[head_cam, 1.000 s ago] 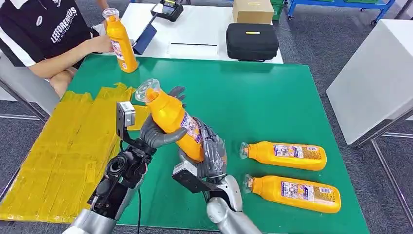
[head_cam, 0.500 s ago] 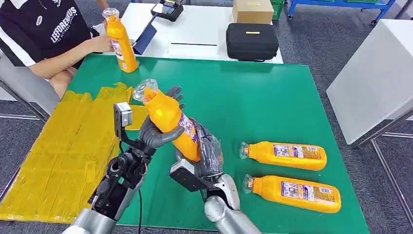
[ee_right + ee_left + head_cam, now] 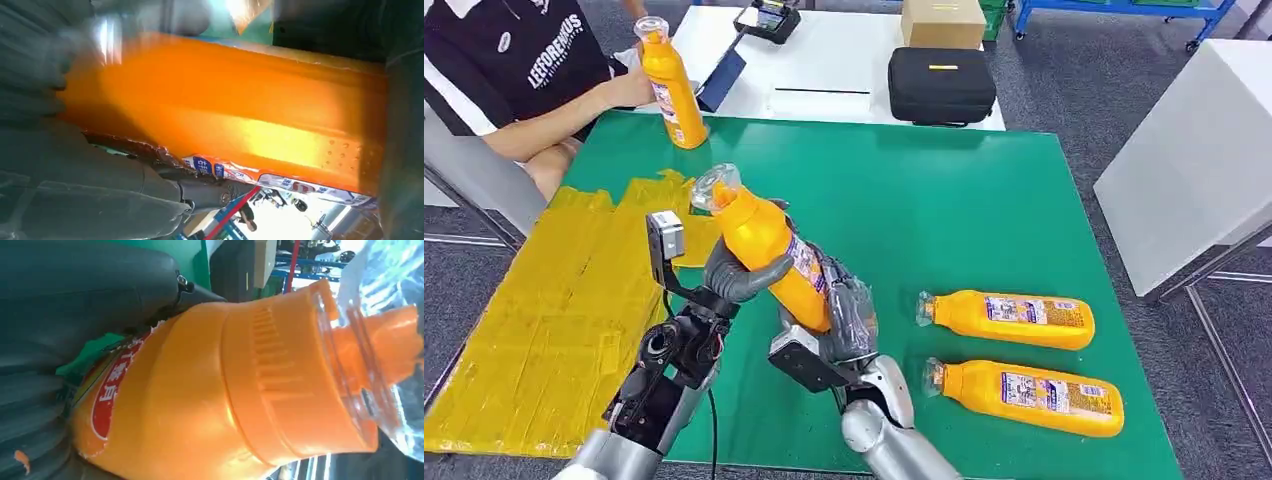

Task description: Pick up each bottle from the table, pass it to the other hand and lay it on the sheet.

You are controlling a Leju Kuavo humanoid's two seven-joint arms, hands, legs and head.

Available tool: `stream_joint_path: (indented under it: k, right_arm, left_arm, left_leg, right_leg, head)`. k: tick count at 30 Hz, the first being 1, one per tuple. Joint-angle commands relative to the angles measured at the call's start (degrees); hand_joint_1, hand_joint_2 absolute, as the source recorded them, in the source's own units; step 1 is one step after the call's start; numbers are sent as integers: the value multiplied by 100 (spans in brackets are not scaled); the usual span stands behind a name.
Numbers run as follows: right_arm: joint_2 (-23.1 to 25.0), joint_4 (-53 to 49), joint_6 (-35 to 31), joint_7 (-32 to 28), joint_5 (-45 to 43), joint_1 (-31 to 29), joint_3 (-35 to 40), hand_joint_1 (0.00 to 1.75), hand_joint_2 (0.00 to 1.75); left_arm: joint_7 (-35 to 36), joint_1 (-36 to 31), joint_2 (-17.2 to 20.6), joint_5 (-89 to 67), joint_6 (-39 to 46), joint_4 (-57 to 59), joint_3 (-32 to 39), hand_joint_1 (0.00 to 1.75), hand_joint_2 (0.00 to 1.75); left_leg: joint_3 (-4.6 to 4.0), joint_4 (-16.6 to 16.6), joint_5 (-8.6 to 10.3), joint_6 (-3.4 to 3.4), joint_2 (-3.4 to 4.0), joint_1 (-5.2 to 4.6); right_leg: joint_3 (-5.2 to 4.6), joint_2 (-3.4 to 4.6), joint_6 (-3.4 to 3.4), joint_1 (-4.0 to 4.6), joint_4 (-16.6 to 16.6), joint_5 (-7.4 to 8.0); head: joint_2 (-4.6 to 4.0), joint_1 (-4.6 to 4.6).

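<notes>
Head view: we see an orange bottle (image 3: pixel 769 255) held tilted above the green worktop (image 3: pixel 984 220), clear cap (image 3: pixel 708 187) up and toward the yellow sheet (image 3: pixel 554 310). Both hands are on it. The left hand (image 3: pixel 734 272) wraps its upper body, thumb across the front; the right hand (image 3: pixel 839 315) grasps its lower end, whose base is hidden behind the right hand's fingers. We cannot tell which hand bears the weight.

Left wrist view: the bottle's shoulder and ribbed neck fill the frame, with part of a red label edge showing; the cap is cut off at the picture's edge. The dark fingers (image 3: pixel 90 285) press against the bottle.

Right wrist view: the orange side and a strip of label show, blurred on one side; the label text is too small for us to read. Grey fingers (image 3: pixel 100 185) lie along the bottle.

Two more bottles lie on their sides on the worktop, right of the hands: the farther bottle (image 3: pixel 1009 318) and the nearer bottle (image 3: pixel 1024 396), parallel, near but apart. A fourth object, an upright bottle (image 3: pixel 671 85), stands at the far left corner, a person's hand (image 3: pixel 629 90) touching it. The sheet's far edge is crumpled. Beyond, a black case (image 3: pixel 941 85) and a cardboard box (image 3: pixel 944 22) rest on a white table (image 3: pixel 824 60).
</notes>
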Motion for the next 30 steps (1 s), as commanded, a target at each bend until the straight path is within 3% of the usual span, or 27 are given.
stream_joint_path:
  k: [1,2,3,5,10,11,13,15,16,18,19,20,23,24,25,27,28,29,30]
  right_arm:
    - [-129,368,-82,-45,-24,-205,232,175,175]
    - [-147,273,-90,-61,-55,-183,224,108,175]
    - [-160,125,-140,-107,-124,-129,176,0,175]
    - [-227,-237,-126,-91,-173,-11,145,0,175]
    - [-260,-381,-95,-83,-173,35,150,0,175]
    - [-270,-441,-55,-72,-183,59,156,0,0]
    - [-312,-635,-89,-116,-271,119,97,0,0]
    - [-425,-1309,-213,-171,-297,365,28,0,0]
    - [-472,-1534,-173,-130,-289,439,20,0,0]
    - [-544,-1886,-129,-113,-289,522,-1,0,0]
    - [-578,-2058,-153,-110,-315,578,-18,0,175]
    - [-602,-2119,-147,-109,-312,590,-17,0,175]
    - [-653,-2357,-205,-180,-421,681,-47,0,175]
    - [-671,-2422,-220,-237,-473,699,-47,0,175]
    - [-682,-2475,-224,-253,-497,709,-52,0,175]
    - [-682,-2585,-277,-322,-570,727,-93,0,175]
    - [-679,-2658,-313,-388,-625,732,-108,0,175]
    - [-679,-2658,-313,-388,-625,732,-108,0,175]
    - [-692,-2754,-310,-381,-633,718,-118,0,175]
  left_arm:
    - [-79,-185,32,-135,359,98,193,175,175]
    - [-184,-169,44,-269,589,22,214,175,175]
    - [-529,-139,68,-749,1402,-125,216,175,175]
    - [-630,-96,78,-1057,1960,-353,343,175,175]
    - [-620,-64,112,-1043,1948,-422,379,175,175]
    - [-628,-55,107,-1079,1995,-442,400,175,175]
    - [-804,-26,141,-1432,2423,-515,445,175,175]
    - [-1226,4,238,-3400,4705,-720,368,175,175]
    - [-1187,31,248,-3452,4672,-828,422,175,175]
    - [-1050,20,334,-4542,5481,-813,396,175,175]
    - [-805,13,344,-5885,5948,-757,606,175,175]
    - [-850,7,295,-5943,5948,-697,670,175,175]
    - [-690,7,-45,-8479,5948,-715,1782,175,175]
    - [-240,7,-10,-9470,5948,-779,1836,175,175]
    - [-79,-1,38,-9823,5948,-779,1834,175,175]
    - [339,-63,191,-10448,5948,-599,1645,175,175]
    - [959,-126,619,-10679,5948,-425,1047,175,175]
    - [959,-126,619,-10679,5948,-425,1047,175,175]
    - [1468,-169,846,-10679,5948,-363,555,175,175]
  left_leg:
    - [29,-2,-12,-8,6,0]
    - [22,-2,-10,-7,5,1]
    - [36,-1,-16,-9,6,-1]
    - [32,1,-17,-10,5,1]
    - [17,-3,-10,-8,18,-1]
    - [32,-1,-20,-16,18,-2]
    - [8,-3,-4,-12,-11,3]
    - [19,-2,-11,-10,-5,2]
    - [28,2,-20,-12,0,2]
    - [5,-2,-6,-9,1,1]
    - [25,0,-18,-12,3,-1]
    - [16,-3,-11,-11,0,0]
    - [81,4,-47,-24,8,-3]
    - [84,4,-46,-23,1,-4]
    - [13,0,-10,-9,-5,0]
    - [39,2,-24,-16,3,-2]
    - [22,-2,-13,-14,-3,0]
    - [33,1,-19,-16,-2,-1]
    - [18,-4,-10,-15,2,0]
  right_leg:
    - [27,-3,-8,2,-1,-11]
    - [21,-3,-7,3,-2,-8]
    - [34,-4,-9,1,1,-16]
    - [32,-5,-10,3,1,-16]
    - [12,10,-7,0,-1,-4]
    - [25,6,-11,1,4,-13]
    - [9,-18,-6,3,-2,-10]
    - [18,-5,-9,1,-1,-14]
    - [27,-3,-11,1,4,-21]
    - [5,-9,-7,0,1,-9]
    - [23,-11,-11,-2,6,-21]
    - [15,-10,-9,-1,1,-14]
    - [75,-12,-23,-1,15,-51]
    - [80,-17,-23,-1,14,-51]
    - [14,-4,-8,0,1,-11]
    - [35,-2,-14,-1,6,-23]
    - [21,-7,-12,0,2,-15]
    - [32,-9,-14,0,5,-22]
    - [15,-7,-12,0,1,-12]
  head:
    - [0,0]
    - [0,2]
    - [0,0]
    - [0,0]
    - [0,-7]
    - [0,-4]
    - [0,2]
    - [0,2]
    - [0,0]
    - [0,2]
    - [0,0]
    - [0,2]
    - [0,0]
    - [0,2]
    - [0,-2]
    - [0,0]
    - [0,2]
    - [0,2]
    - [0,0]
